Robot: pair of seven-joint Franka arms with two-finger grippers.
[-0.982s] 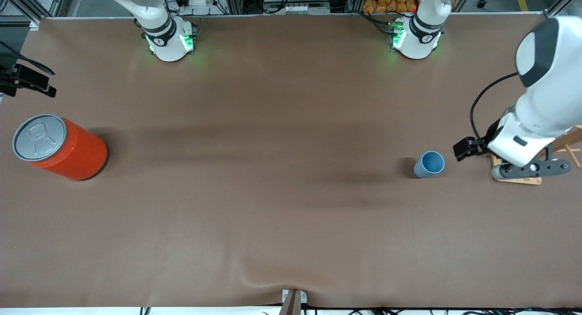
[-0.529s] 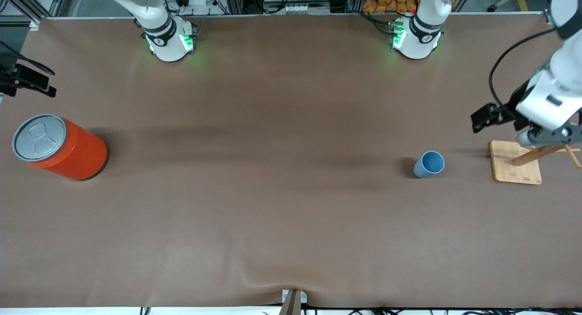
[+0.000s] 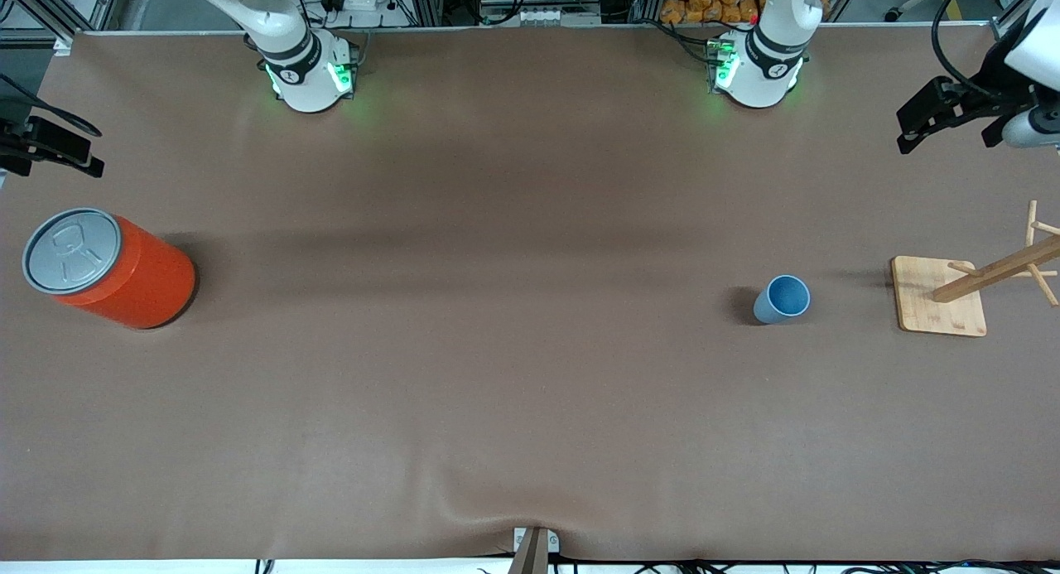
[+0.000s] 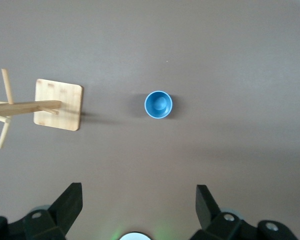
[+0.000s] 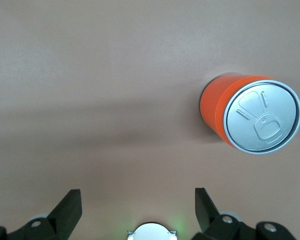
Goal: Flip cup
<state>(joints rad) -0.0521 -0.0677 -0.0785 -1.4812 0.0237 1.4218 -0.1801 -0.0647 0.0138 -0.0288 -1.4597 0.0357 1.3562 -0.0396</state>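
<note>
The small light blue cup (image 3: 781,299) stands upright on the brown table, its darker blue inside facing up, toward the left arm's end. In the left wrist view the cup (image 4: 158,104) sits well below my left gripper (image 4: 137,199), which is open and empty, high over bare table between the cup and the arm bases. My right gripper (image 5: 137,199) is open and empty too, hanging high over the table beside the orange can (image 5: 224,107).
A wooden peg rack on a square base (image 3: 938,306) stands beside the cup, closer to the left arm's end of the table. The large orange can (image 3: 137,280) with a grey lid stands at the right arm's end.
My left arm has risen from over the wooden rack and drawn back toward the arm bases' side of the table. The cup, the rack and the can have not moved.
</note>
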